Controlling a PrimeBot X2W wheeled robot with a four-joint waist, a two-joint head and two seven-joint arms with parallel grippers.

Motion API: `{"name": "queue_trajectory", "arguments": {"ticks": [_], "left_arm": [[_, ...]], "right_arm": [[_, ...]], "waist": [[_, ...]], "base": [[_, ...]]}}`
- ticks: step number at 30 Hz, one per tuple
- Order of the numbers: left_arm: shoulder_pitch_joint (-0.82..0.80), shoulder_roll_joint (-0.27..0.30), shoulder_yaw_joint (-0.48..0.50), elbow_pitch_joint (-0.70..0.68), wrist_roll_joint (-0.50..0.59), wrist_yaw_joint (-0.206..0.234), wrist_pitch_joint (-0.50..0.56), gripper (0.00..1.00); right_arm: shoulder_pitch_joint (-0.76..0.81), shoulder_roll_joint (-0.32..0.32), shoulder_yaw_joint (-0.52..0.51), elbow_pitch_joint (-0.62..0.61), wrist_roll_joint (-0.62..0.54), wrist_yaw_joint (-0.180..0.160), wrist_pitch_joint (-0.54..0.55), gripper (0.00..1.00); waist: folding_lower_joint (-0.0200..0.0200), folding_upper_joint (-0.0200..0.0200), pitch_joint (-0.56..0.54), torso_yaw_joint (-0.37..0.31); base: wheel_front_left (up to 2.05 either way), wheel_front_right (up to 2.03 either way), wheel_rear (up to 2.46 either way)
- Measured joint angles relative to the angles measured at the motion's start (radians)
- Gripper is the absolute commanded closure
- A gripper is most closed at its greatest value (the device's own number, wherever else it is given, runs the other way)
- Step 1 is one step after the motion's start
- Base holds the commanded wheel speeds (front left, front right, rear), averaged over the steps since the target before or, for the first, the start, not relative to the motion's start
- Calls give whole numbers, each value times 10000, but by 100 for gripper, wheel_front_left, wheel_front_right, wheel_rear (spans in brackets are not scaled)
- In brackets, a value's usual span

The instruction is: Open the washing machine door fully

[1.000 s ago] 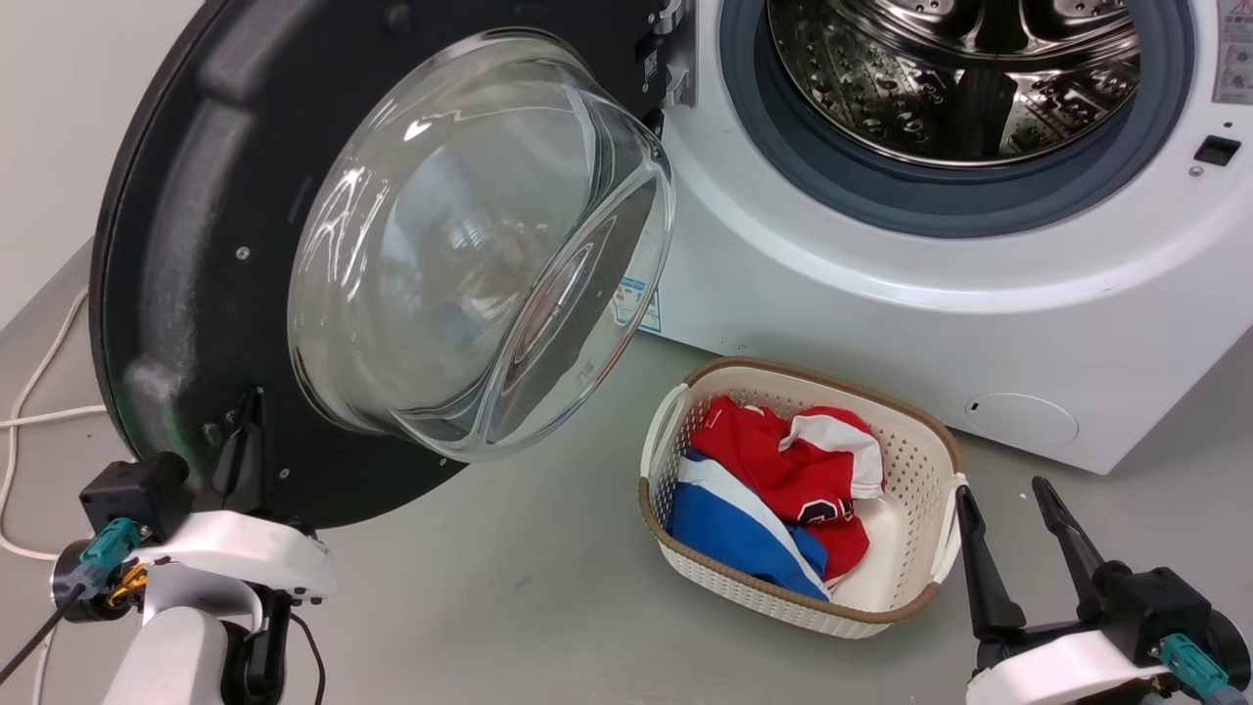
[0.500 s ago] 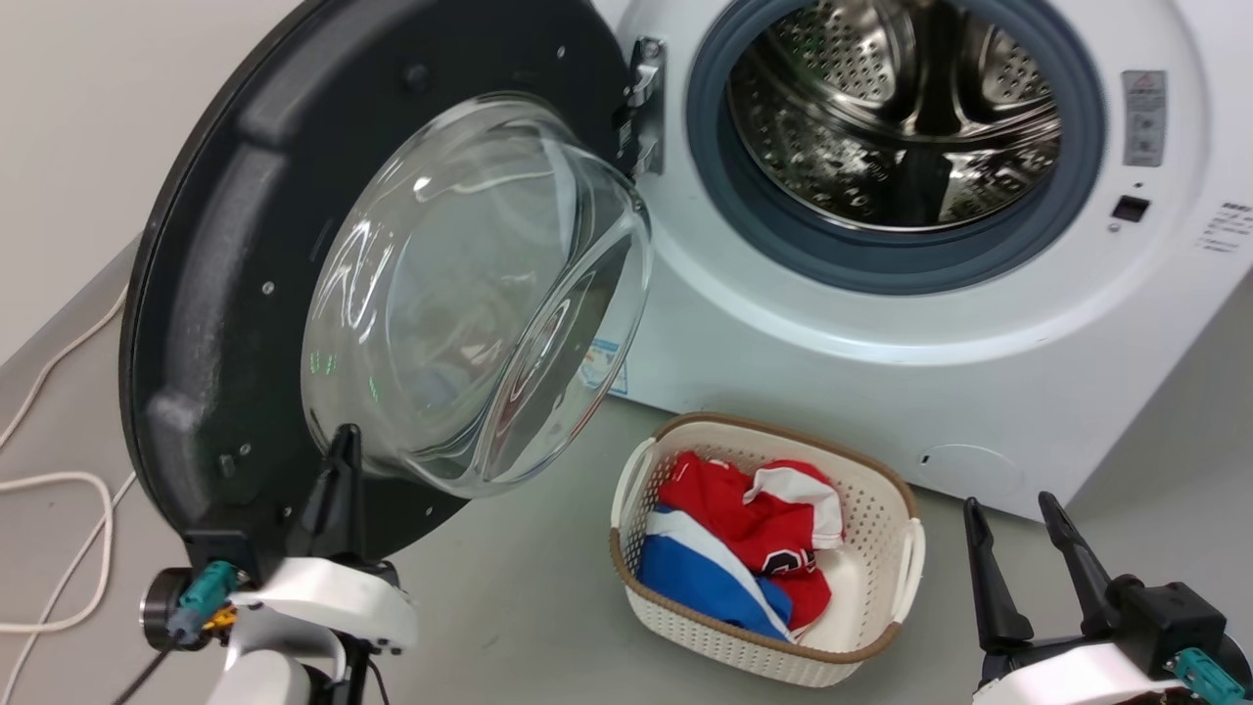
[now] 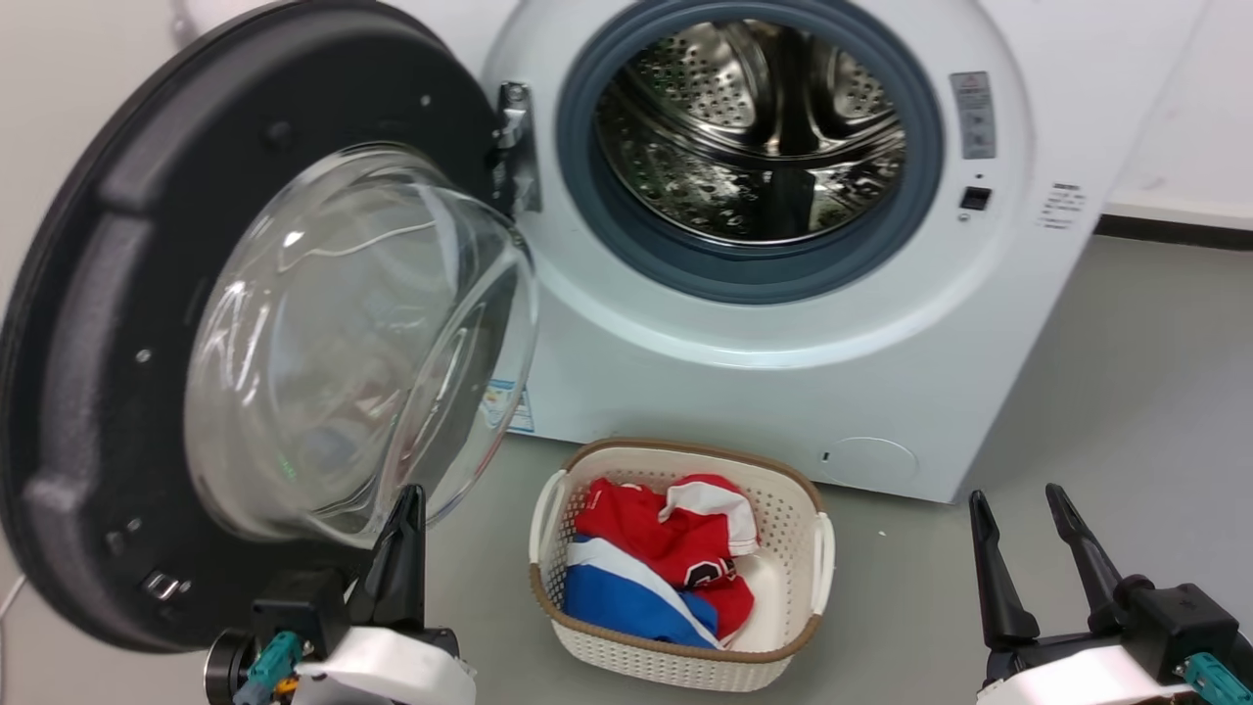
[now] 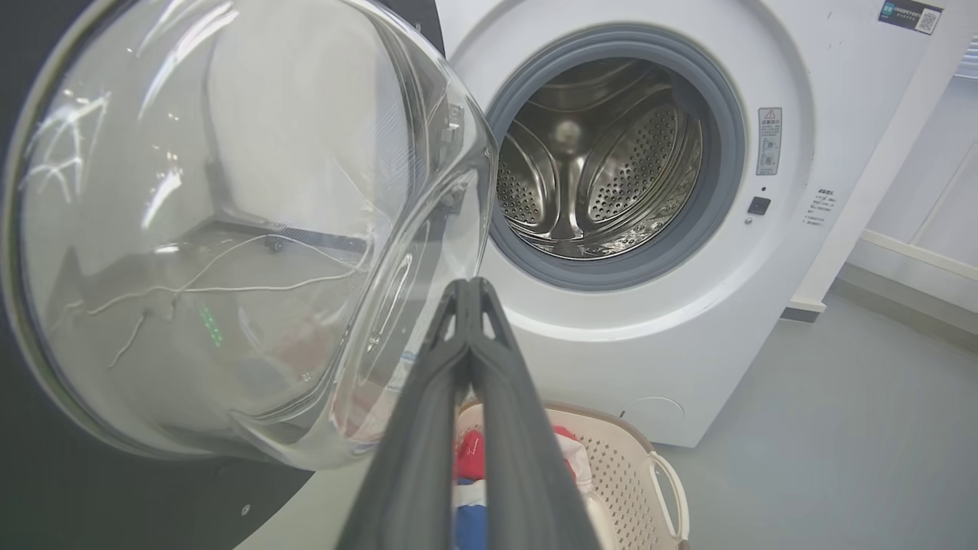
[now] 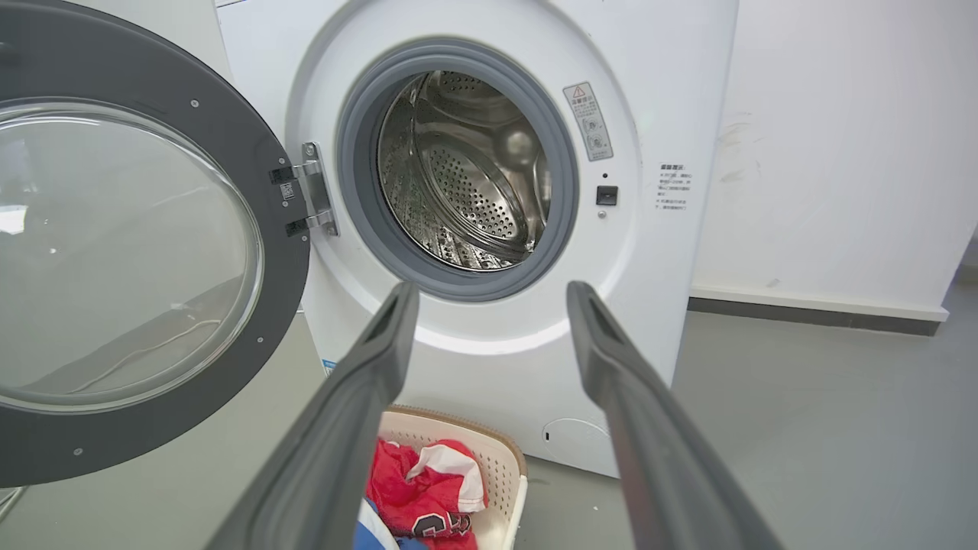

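The washing machine door [image 3: 88,392] is black with a bulging glass bowl [image 3: 343,343]. It stands swung wide to the left on its metal hinge [image 3: 514,147]. The white washing machine [image 3: 685,392] shows its steel drum [image 3: 744,127] uncovered. My left gripper [image 3: 407,499] is shut and empty, its tips just under the bowl's lower right edge; I cannot tell whether they touch. In the left wrist view the left gripper [image 4: 466,286] points past the bowl [image 4: 229,229] towards the machine [image 4: 688,344]. My right gripper [image 3: 1018,499] is open at the lower right, far from the door. In the right wrist view the right gripper [image 5: 493,294] faces the drum [image 5: 466,168], with the door [image 5: 283,252] at left.
A cream laundry basket [image 3: 636,666] holding red, white and blue clothes [image 3: 666,548] sits on the grey floor [image 3: 1126,392] in front of the machine, between my grippers. A white wall with a dark skirting [image 5: 810,313] runs to the machine's right.
The head camera has pulled back and turned, so the whole scene has shifted. My left gripper has slid from the door's lower black rim rightwards to under the glass bowl. The right gripper stayed open.
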Motion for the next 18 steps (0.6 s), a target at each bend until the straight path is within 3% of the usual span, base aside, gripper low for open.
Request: {"name": "queue_trajectory", "arguments": {"ticks": [12, 14, 15, 18], "left_arm": [[971, -606, 815, -602, 1151, -324, 0, 100], [1063, -690, 855, -740, 1356, -360, 0, 43], [1124, -717, 882, -786, 1407, -360, 0, 0], [1297, -754, 918, -809, 1582, -320, 0, 0]], "right_arm": [[294, 2, -38, -244, -44, 0, 2, 0], [335, 2, -100, -247, -25, 0, 0, 0], [376, 2, -134, -242, -12, 0, 2, 0], [523, 2, -211, -142, 10, 0, 0, 0]], "waist": [[0, 0, -101, -1090], [0, 1, -125, -1199], [0, 1, -136, -1243], [-1, 1, -182, -1342]], "base": [[0, 0, 0], [0, 0, 0], [0, 0, 0], [0, 0, 0]]}}
